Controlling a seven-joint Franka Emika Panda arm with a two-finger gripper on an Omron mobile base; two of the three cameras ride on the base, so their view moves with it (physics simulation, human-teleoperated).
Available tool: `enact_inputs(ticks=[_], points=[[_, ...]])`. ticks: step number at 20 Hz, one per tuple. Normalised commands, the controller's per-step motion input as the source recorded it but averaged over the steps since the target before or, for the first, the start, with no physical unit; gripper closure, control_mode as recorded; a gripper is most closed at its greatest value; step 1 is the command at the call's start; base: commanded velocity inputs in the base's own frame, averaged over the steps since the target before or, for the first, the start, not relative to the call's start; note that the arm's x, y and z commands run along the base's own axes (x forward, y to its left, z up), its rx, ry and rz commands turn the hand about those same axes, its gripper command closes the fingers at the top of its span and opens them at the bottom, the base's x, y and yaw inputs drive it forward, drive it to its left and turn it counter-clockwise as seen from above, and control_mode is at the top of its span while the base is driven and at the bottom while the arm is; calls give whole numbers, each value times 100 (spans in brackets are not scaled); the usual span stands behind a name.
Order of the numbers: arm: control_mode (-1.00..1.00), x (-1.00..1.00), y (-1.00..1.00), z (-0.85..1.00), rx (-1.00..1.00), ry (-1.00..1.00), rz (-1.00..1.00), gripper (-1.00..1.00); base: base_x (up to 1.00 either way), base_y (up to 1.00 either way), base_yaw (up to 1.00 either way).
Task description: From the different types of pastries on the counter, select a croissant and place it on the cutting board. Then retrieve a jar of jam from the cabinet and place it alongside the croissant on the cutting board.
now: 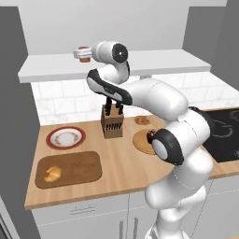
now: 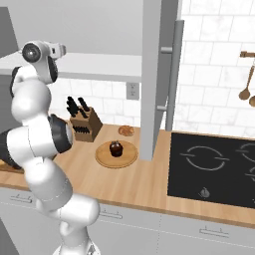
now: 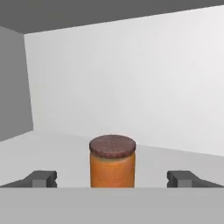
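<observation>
The jar of jam [image 3: 112, 162], orange-brown with a dark brown lid, stands upright on the white cabinet shelf [image 1: 154, 62]. My gripper [image 3: 112, 179] is open at the jar's level, one fingertip [image 3: 41, 178] on each side, with a clear gap to the glass. From the left base view the gripper [image 1: 78, 54] reaches over the shelf's left part, right at the jar [image 1: 84, 58]. Down on the counter [image 1: 121, 177], the golden croissant [image 1: 53, 173] lies on the left part of the dark cutting board [image 1: 77, 167].
A knife block [image 1: 112, 123] stands at the back of the counter, with a red-rimmed plate [image 1: 65, 137] to its left. A cupcake [image 2: 115, 148] sits on a round board [image 2: 117, 155], and a flat brown pastry [image 2: 126, 130] lies behind it. A black cooktop [image 2: 214, 169] is at the right.
</observation>
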Motion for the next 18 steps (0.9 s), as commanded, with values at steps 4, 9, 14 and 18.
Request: enact_inputs(ticks=[4, 9, 14, 18], points=[[-100, 36, 20, -10, 0, 6, 0, -100, 0, 0, 0], [-100, 31, 7, -4, 0, 2, 0, -100, 0, 0, 0], [-100, 26, 6, -8, 0, 3, 0, -100, 0, 0, 0], [-100, 23, 14, -15, 0, 4, 0, -100, 0, 0, 0]])
